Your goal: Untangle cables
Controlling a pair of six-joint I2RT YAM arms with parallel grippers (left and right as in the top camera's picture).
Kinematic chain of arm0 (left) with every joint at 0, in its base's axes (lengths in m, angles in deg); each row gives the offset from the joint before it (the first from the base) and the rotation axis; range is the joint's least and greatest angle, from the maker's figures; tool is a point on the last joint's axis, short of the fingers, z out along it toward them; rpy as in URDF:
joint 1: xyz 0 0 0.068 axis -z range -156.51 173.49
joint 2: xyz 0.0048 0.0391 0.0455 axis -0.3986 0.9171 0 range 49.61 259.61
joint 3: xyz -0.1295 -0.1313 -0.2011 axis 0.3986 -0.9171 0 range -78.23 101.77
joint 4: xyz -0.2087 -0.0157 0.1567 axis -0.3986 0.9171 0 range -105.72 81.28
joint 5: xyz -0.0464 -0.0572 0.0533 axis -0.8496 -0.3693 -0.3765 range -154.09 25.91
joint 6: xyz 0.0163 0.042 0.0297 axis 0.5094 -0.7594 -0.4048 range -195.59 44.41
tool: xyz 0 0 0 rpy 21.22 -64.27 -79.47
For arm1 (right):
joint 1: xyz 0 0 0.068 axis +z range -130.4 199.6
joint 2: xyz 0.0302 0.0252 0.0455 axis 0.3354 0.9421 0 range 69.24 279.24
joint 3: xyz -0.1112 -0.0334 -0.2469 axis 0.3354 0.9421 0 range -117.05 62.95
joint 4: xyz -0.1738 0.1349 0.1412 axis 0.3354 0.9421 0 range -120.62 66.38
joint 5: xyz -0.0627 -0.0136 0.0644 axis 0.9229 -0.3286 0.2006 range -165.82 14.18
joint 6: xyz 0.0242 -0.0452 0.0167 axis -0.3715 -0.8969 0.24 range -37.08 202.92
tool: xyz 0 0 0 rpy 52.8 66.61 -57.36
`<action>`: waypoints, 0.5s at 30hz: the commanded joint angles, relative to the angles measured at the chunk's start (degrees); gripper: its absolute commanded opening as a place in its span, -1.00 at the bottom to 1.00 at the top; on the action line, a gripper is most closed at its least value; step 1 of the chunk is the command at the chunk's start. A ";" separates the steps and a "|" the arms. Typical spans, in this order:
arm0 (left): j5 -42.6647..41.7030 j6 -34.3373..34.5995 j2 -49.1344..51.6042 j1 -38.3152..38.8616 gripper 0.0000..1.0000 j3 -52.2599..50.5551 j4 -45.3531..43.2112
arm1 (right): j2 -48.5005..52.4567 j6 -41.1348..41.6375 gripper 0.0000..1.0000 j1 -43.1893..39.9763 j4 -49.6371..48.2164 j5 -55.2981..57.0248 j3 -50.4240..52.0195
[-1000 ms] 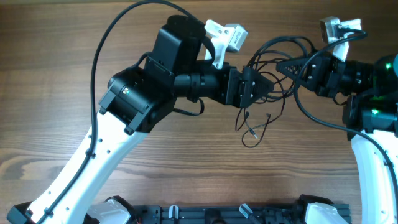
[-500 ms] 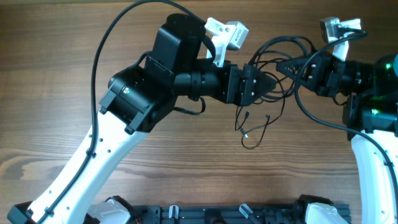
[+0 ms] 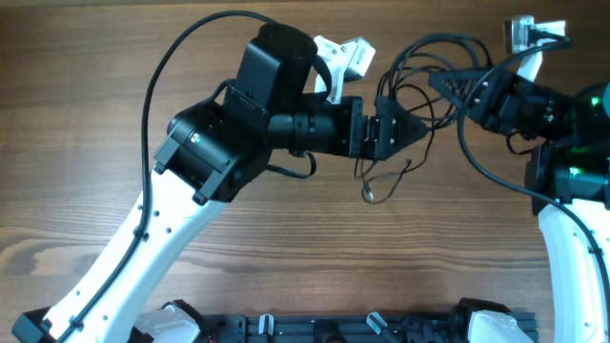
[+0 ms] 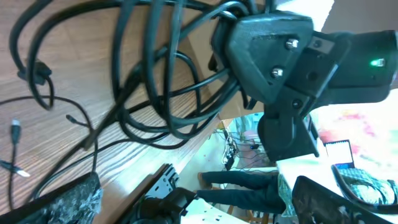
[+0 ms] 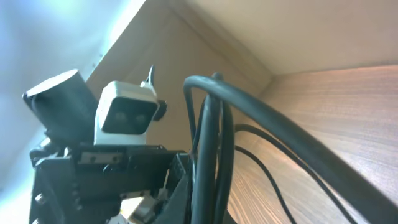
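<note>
The cables are a bundle of thin black loops hanging between my two grippers, with a tail and small plug end dangling above the wooden table. My right gripper is shut on the top of the bundle and holds it up. In the right wrist view the strands run down into its jaws. My left gripper sits just left of and below the loops. In the left wrist view its fingers stand wide apart and empty, with the loops and loose plug ends beyond them.
The left arm's own thick black cable arcs over the back left of the table. A black rack lies along the front edge. The two grippers are close together at the back right.
My right gripper has moved back, lifting the bundle. The hanging tail has swung above the table. The left gripper has barely moved.
</note>
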 commanded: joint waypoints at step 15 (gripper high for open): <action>8.76 4.07 3.13 3.76 0.99 0.52 -5.40 | 0.26 8.09 -0.91 -0.17 -0.11 0.92 -0.17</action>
